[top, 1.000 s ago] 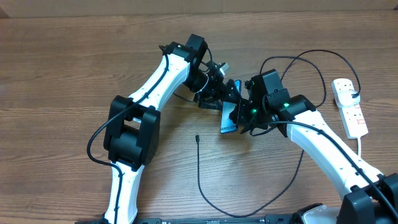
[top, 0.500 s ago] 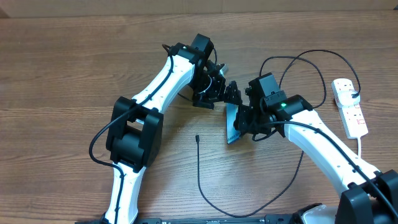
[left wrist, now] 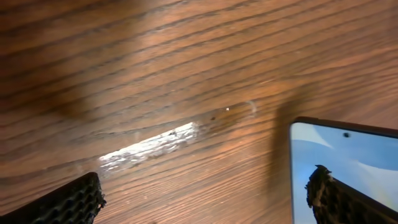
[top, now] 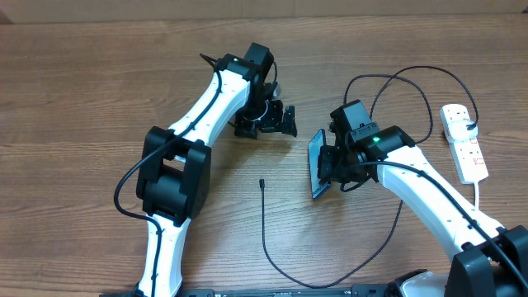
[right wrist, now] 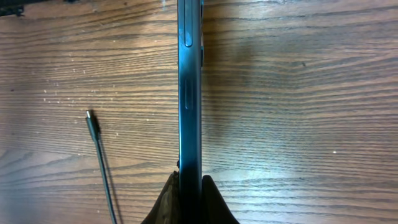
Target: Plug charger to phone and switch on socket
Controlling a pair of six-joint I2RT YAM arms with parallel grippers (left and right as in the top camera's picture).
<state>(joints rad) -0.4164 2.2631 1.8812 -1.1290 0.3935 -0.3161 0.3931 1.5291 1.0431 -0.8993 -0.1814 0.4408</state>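
Overhead view: my right tool [top: 332,165] is pressed together on the phone [top: 318,165]. The phone stands on its thin edge, long axis running 12 to 6, lit screen facing 9 o'clock. I cannot tell whether it touches the counter [top: 82,99].

Left tool [top: 276,120] is spread wide with nothing between its pads [left wrist: 74,202]. It sits at 10 o'clock of the phone, near but apart.

Key relation: the cable [top: 266,239] ends in a plug tip [top: 261,183] lying loose on the counter at 9 o'clock of the phone, and at 6 o'clock of the left tool. Judgement: the free left tool should fetch it. Nothing lies between them.

Which phone end carries the port is not visible.

Power strip [top: 464,142] lies at 3 o'clock, well apart, beyond the right arm. Its switch state is unreadable.
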